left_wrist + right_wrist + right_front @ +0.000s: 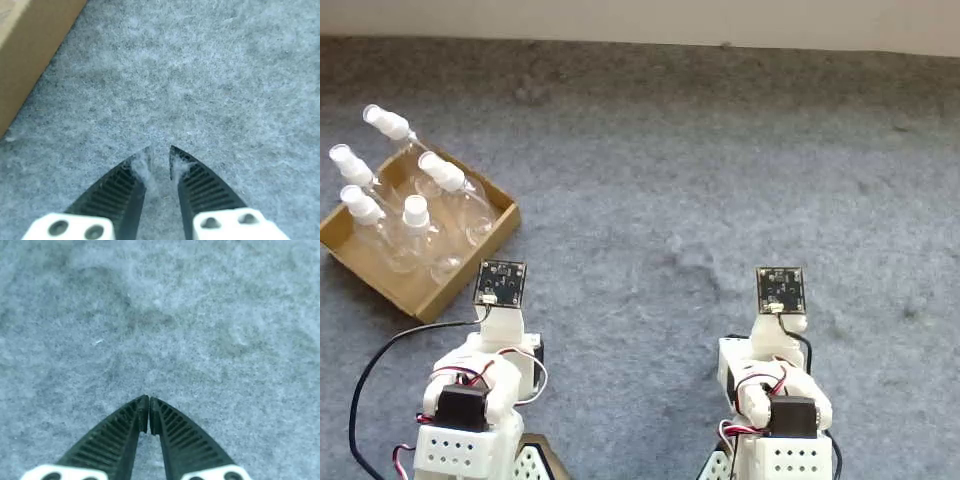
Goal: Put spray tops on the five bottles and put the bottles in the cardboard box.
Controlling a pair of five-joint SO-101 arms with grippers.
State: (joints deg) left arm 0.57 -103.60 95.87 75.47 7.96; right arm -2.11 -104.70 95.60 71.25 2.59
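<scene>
The cardboard box [472, 268] lies at the left of the grey felt table. Inside it lie several clear bottles [470, 212], each with a white spray top [441, 171] on it. My left arm [500, 300] is folded back just beside the box's near corner. My left gripper [161, 152] hangs low over bare felt, all but shut with a thin slit between its lint-covered tips and nothing in it. A box wall [30, 55] stands beside it. My right gripper [149, 400] is shut and empty over bare felt, on the right arm [780, 300].
Grey felt [720, 170] covers the whole table, with open room in the middle and on the right. A black cable [365, 385] loops beside the left arm's base.
</scene>
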